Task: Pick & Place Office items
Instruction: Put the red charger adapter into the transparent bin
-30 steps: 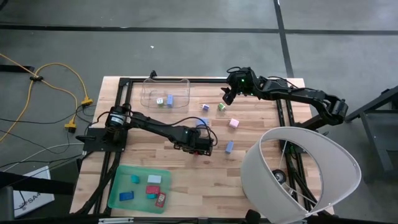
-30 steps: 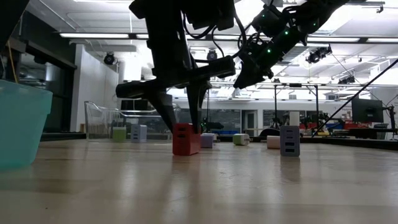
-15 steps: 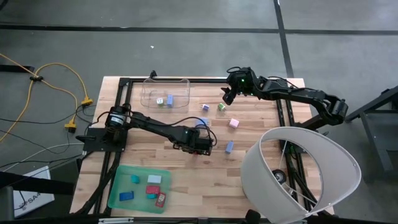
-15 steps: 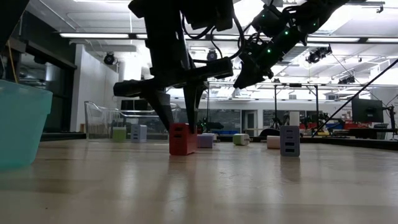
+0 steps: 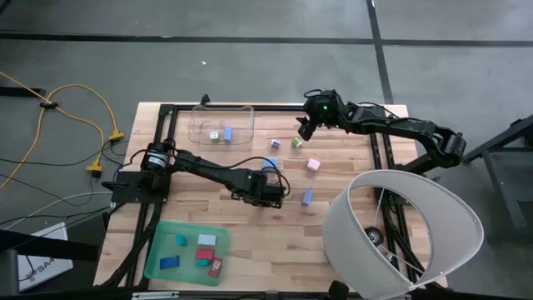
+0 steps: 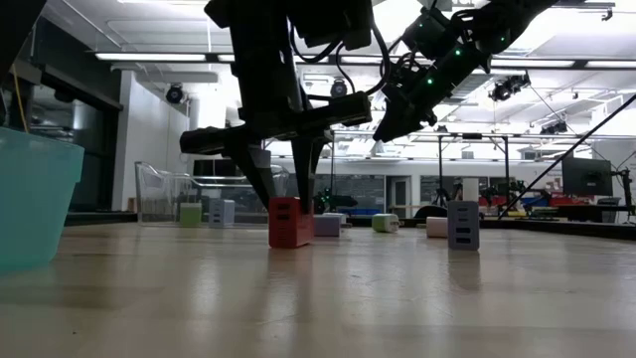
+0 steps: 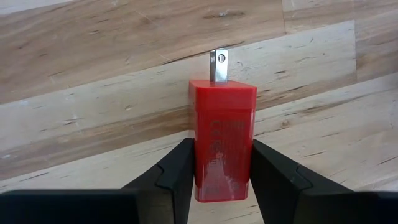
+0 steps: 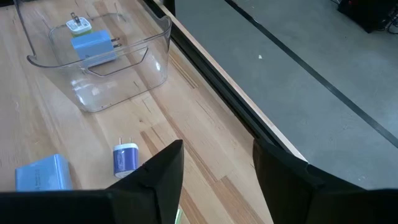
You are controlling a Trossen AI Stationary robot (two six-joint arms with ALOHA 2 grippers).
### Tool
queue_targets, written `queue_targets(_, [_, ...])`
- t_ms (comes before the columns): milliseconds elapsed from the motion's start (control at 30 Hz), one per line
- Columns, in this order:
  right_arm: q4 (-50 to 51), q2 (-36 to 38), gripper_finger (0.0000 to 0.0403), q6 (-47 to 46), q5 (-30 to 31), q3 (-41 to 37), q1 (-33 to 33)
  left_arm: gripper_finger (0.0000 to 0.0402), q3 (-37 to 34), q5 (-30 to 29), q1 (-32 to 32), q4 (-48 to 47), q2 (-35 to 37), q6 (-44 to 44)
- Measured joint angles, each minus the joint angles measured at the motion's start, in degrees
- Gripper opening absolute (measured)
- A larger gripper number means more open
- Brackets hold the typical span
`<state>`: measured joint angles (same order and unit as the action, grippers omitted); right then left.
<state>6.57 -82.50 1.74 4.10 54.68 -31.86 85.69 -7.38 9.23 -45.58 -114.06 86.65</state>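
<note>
A wooden table (image 5: 250, 237) seen from above holds 2 dark robot arms. The left gripper (image 5: 268, 198) is lowered at the middle of the table, and its 2 fingers (image 7: 180, 177) press against both sides of a red plug-in charger block (image 7: 222, 140), which stands on the wood with its metal prong pointing away from the wrist. In the low view the same red block (image 6: 290, 221) sits on the tabletop between the 2 dark fingers. The right gripper (image 5: 306, 127) hangs above the far side of the table, its fingers (image 8: 166, 171) spread apart with nothing between them. Below it on the wood lie a small blue-and-white plug (image 8: 126, 157) and a light blue block (image 8: 42, 173). A clear plastic bin (image 5: 221, 123) at the far edge holds 2 small pieces, 1 blue and 1 white with green. Loose on the table are a green piece (image 5: 296, 143), a pink block (image 5: 313, 165) and a blue block (image 5: 306, 197). A flat green tray (image 5: 158, 250) at the near left corner holds several blue, teal and red pieces.
</note>
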Motion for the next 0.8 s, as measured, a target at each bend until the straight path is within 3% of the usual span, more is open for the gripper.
queue_targets(467, [0.01,0.0,0.018,0.0,0.0,0.0,-0.02,0.013,3.22,-0.5,-1.1,-8.08,0.32,0.21])
queue_targets(800, [-0.25,0.0,0.018,0.0,0.0,0.0,-0.01,0.013,3.5,-6.7,-2.54,-15.37,7.42,0.21])
